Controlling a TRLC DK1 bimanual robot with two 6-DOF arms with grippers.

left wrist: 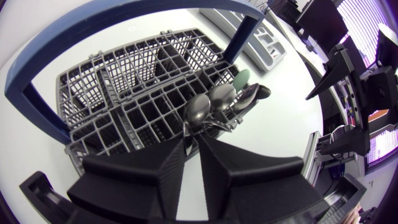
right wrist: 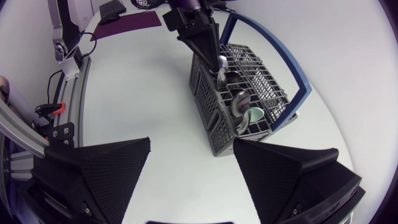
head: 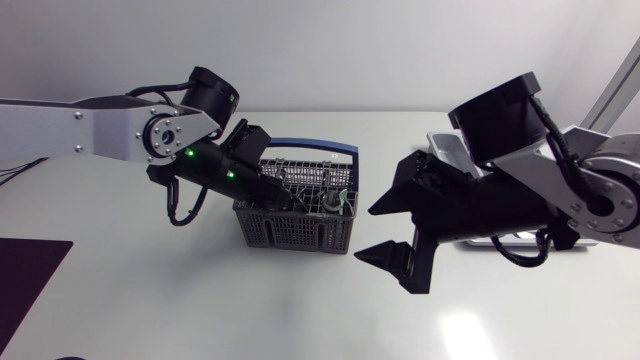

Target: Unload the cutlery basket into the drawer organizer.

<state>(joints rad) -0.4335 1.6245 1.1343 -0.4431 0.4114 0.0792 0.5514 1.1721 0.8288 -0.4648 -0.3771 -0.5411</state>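
The drawer organizer (head: 446, 149) is mostly hidden under the right arm in the head view, with only a pale corner showing. The left wrist view catches one end of it beyond the cutlery basket (head: 300, 231), so its compartments cannot be read. The left gripper (left wrist: 189, 147) reaches down at the middle of the basket's near side, its fingers drawn almost together on the handle of a spoon (left wrist: 198, 111). The handle's lower part disappears between them, and the head view hides the fingertips behind the basket's rim. Just beside that spoon stand two more spoon bowls (left wrist: 222, 94) and a pale green piece (left wrist: 240, 79) whose shape is hard to make out. The rest of the basket's cells look dark. The blue handle (left wrist: 62, 38) arches over the basket, above the left gripper. The right gripper (head: 368, 232) hangs just beside the basket's right wall, its fingers spread wide with nothing between them. Bare white table lies in front of the basket, and a dark mat (head: 30, 282) is cut off at the left edge.
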